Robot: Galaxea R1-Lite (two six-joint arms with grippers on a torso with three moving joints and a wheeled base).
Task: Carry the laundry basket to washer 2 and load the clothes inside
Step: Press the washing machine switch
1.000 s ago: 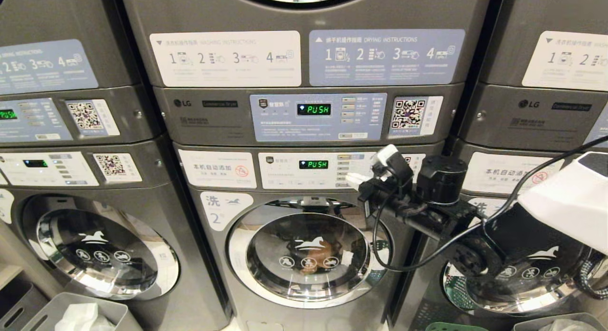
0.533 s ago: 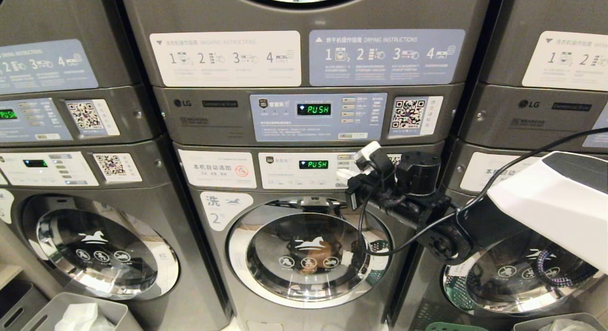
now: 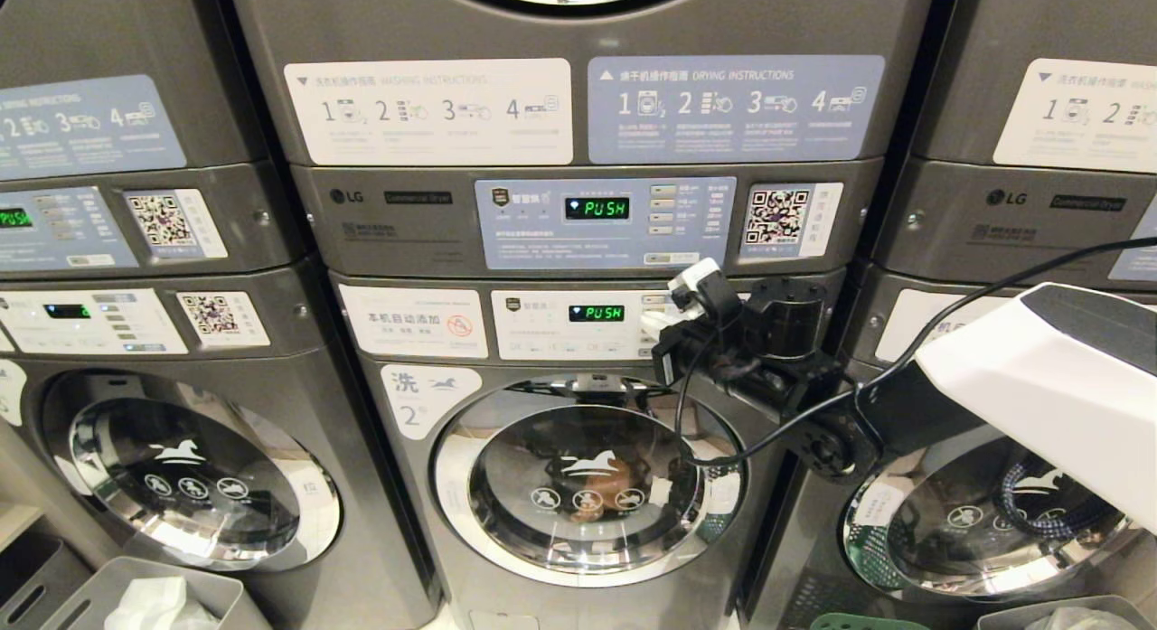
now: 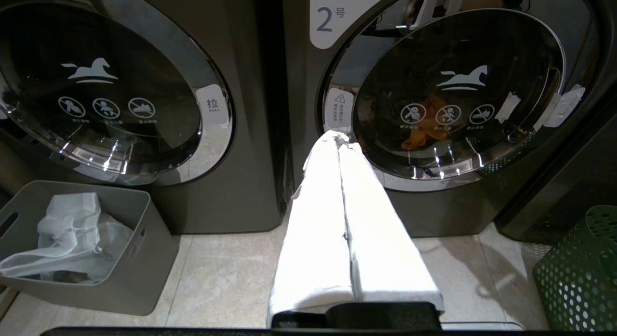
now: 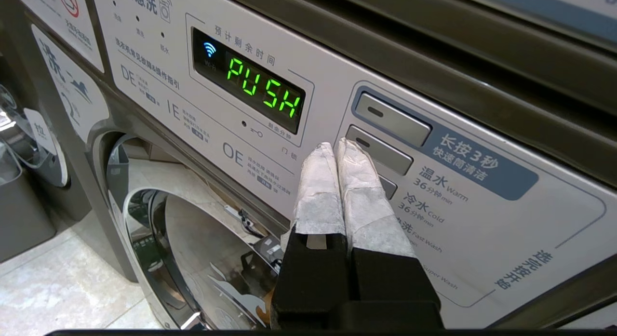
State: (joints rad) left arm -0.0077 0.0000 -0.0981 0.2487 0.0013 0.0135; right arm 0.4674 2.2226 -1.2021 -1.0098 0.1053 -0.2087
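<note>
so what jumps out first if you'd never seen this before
The right hand, fingers pressed together, pokes at the button column beside the green PUSH display on washer 2. Behind its shut glass door an orange garment shows. The green laundry basket stands on the floor beside the washer.

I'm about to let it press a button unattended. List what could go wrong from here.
1. The shut right claw points at a tight column of buttons on washer 2; its wide padded tips could press the wrong one or two at once.
2. The arm's loose black cable hangs before the closed door and could snag.
3. The laundry basket stands on the floor close to the machine's right side; a later base move might bump it.
</note>
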